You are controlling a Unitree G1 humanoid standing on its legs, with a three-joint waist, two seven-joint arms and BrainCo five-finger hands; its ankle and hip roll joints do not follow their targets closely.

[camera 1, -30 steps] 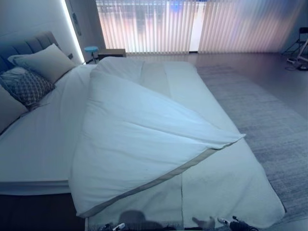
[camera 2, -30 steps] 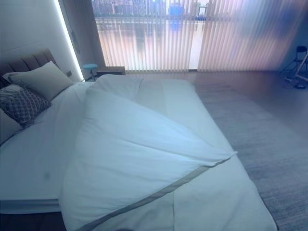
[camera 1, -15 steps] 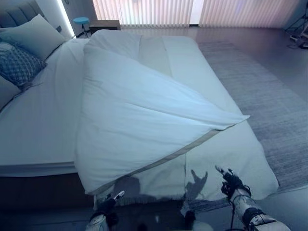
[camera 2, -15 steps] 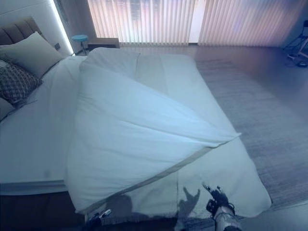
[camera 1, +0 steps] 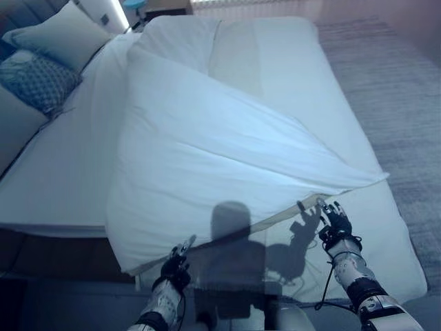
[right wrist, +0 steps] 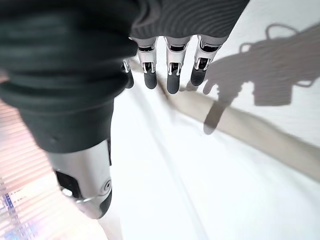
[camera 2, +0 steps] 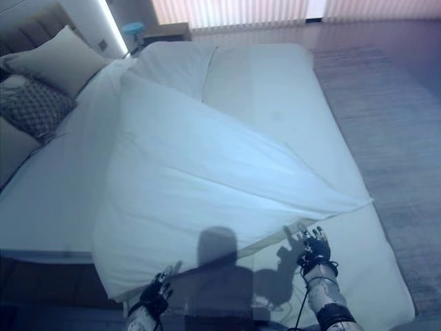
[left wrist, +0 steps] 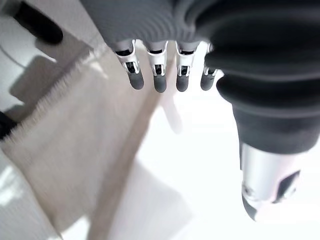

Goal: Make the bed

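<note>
partly folded duvet (camera 1: 207,158); pillows (camera 1: 41,62) cut off

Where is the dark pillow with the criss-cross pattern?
In the left eye view the dark patterned pillow lies at the head of the bed on the robot's far left, just below the plain pale pillow and beside the folded-back white duvet.

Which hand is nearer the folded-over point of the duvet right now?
Right. The right hand hovers just short of the duvet's point; the left hand is far across, at the bed's near edge.
</note>
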